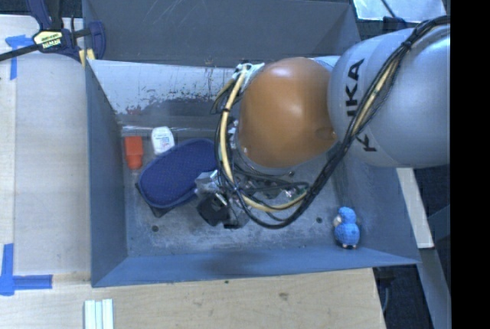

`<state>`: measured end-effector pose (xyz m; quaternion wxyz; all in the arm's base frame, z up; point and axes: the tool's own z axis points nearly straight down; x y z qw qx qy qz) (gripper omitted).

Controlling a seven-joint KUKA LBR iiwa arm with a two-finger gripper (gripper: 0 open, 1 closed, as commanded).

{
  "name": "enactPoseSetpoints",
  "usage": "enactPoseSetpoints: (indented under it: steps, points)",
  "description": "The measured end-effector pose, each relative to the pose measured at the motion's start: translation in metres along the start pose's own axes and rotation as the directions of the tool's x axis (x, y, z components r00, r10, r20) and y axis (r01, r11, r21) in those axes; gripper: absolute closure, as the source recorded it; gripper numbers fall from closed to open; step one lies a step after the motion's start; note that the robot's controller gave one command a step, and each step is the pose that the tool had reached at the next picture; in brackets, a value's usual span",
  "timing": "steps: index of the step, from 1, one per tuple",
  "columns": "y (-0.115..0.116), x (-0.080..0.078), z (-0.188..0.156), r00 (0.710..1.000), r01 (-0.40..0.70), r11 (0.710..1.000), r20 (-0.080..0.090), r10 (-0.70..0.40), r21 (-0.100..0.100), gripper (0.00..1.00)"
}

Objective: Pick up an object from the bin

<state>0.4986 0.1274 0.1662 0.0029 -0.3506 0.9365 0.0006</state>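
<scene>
The gripper (217,206) hangs low near the middle of the bin (230,265), under the arm's orange cover, just beside the right end of a dark blue oval pouch (176,171). The wrist and cables hide its tip, so I cannot tell whether it is apart, together or clamped on anything.

The pouch is the nearest thing and lies left of centre, tilted toward the bin's back wall. To take it well, the gripper should come down across the pouch's narrow width rather than along its length. It should bite deep enough that the soft body does not slip out, and then lift straight up, clear of the walls.

By count:
- one blue pouch
- one orange piece (135,152) by the left wall
- one small white piece (161,139) beside it, perhaps a little bottle
- one small blue toy (347,227) in the front right corner
</scene>
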Motion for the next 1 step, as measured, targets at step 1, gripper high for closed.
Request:
enactPoseSetpoints:
  steps: [1]
  points:
    - [-0.0203, -0.0036, -0.0776, 1.0, 0.0, 1.0, -0.001, 0.0, 0.002, 1.0]
